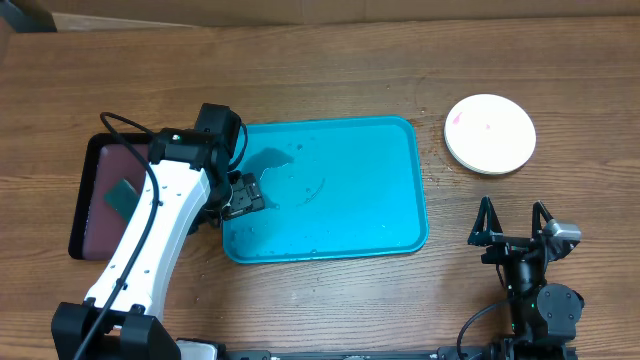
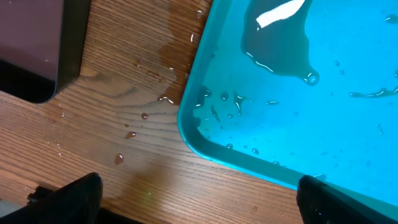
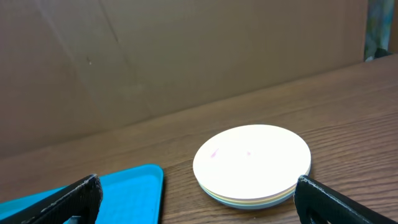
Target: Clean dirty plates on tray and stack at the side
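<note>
White and tall under the overhead camera, the left arm [image 1: 150, 240] reaches from the near edge of the bench [image 1: 330, 80] toward the tray [image 1: 350, 200]. The left hand [image 1: 260, 193] hangs over the tray's left rim, its two black fingers spread wide with nothing between them. From the left wrist, only the fingertips [image 2: 74, 199] show at the bottom corners. Between them lie the tray's rounded corner [image 2: 205, 137] and bare wood.

The turquoise tray sits in the middle of the bench and carries no plates. A shallow puddle of water [image 2: 277, 50] and scattered beads wet its floor. Small drops [image 2: 130, 134] also dot the wood just beside its rim.

The plates [image 1: 490, 133] are stacked on the bench, close beside the tray, off its far right corner. A white one lies on top with a faint pink smear near its left side. From the right wrist the stack [image 3: 252, 163] shows a yellowish rim and a paler one beneath the white.

The right hand [image 1: 512, 215] stands near the front right of the bench, on the near side of the stack, fingers spread wide and holding nothing.

Left of the turquoise tray, a black tray [image 1: 90, 200] with a maroon inside holds a dark green pad [image 1: 122, 195], partly hidden by the left arm. Brown cardboard [image 3: 155, 56] closes off the back of the bench.
</note>
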Available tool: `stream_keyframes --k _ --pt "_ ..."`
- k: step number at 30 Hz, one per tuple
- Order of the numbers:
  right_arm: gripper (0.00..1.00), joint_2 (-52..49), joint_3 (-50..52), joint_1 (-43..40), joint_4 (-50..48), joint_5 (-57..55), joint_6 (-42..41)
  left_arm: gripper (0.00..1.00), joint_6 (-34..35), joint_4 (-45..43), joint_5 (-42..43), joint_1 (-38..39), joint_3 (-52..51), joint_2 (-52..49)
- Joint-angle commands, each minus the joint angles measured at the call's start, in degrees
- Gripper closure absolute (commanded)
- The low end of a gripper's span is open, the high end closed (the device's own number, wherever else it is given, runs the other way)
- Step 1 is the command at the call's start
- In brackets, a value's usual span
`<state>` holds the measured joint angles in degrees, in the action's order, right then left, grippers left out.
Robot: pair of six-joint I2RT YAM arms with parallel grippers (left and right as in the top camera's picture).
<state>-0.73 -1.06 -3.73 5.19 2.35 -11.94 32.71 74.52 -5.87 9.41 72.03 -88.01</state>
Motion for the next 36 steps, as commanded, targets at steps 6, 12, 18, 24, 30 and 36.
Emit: stream_keyframes --k 6,12,18,24,30,36 --pt "0.00 0.57 0.61 -0.11 -0.42 -0.28 0.22 0.00 0.74 -0.09 -0.70 0.28 0.11 -0.20" --pt "0.00 0.57 0.61 -0.11 -0.42 -0.28 0.22 0.00 0.74 -0.09 -0.70 0.28 0.11 -0.20" --pt "0.00 0.57 0.61 -0.11 -0.42 -0.28 0.22 0.00 0.74 -0.09 -0.70 0.28 0.11 -0.20" --pt "0.00 0.57 0.61 -0.11 -0.42 -0.28 0.22 0.00 0.74 -0.07 -0.70 0.28 0.11 -0.20" --pt "0.00 0.57 0.61 -0.11 -0.42 -0.28 0.22 0.00 -1.68 -0.04 -2.73 0.26 0.11 -0.33" --pt "0.00 0.57 0.61 -0.11 -0.42 -0.31 0.22 0.00 -2.08 -9.27 -2.27 0.28 -1.36 2.05"
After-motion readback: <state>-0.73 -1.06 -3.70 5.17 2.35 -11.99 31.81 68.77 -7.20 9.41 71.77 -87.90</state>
